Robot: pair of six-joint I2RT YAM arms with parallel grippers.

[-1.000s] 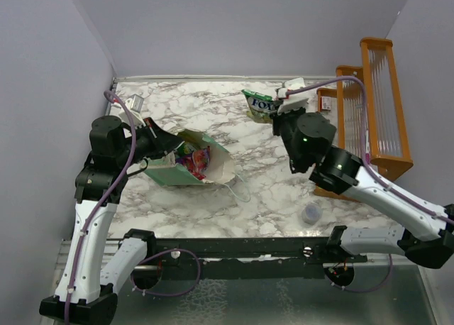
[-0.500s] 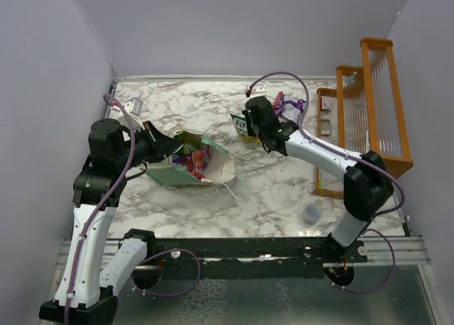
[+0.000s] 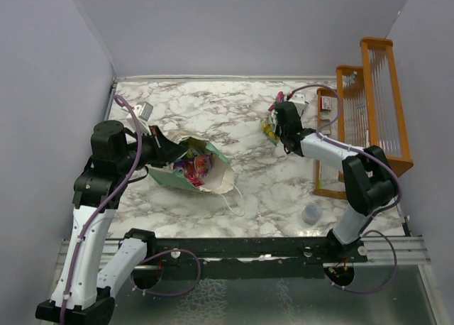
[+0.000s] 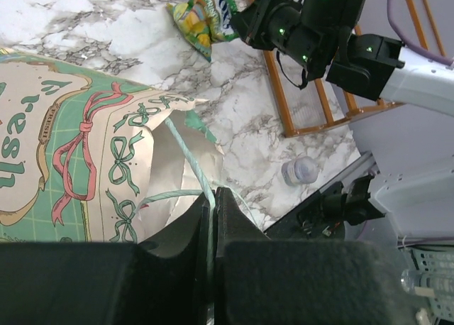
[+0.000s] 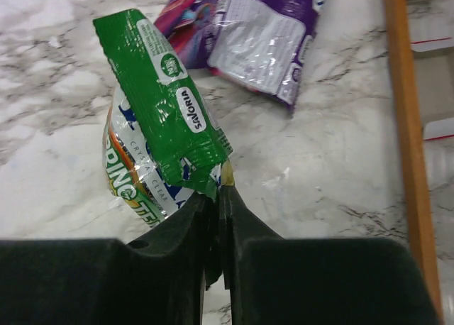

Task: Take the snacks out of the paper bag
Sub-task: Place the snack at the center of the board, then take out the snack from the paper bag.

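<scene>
Green packet [image 5: 159,91] is pinched by right claw [image 5: 215,190], purple packet [image 5: 255,27] out beyond it; paper bag [image 4: 64,155] is pinched at its handle [image 4: 186,151] by left claw [image 4: 214,197], snacks [image 3: 193,163] left inside

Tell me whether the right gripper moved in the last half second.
Yes. The right gripper, shut on the green packet, moved right, toward the orange rack.

**Print on the Packet and Bag**

The green crinkly foil snack packet [image 5: 164,105] bears "SAVORIA" in a white oval on its green strip; below, large letters read "PRING", cut off at the fold; small print beside them may say "CRISTAL CLEAR"; lettering on the mint-green paper gift bag [image 4: 64,162] is cropped past reading.
</scene>
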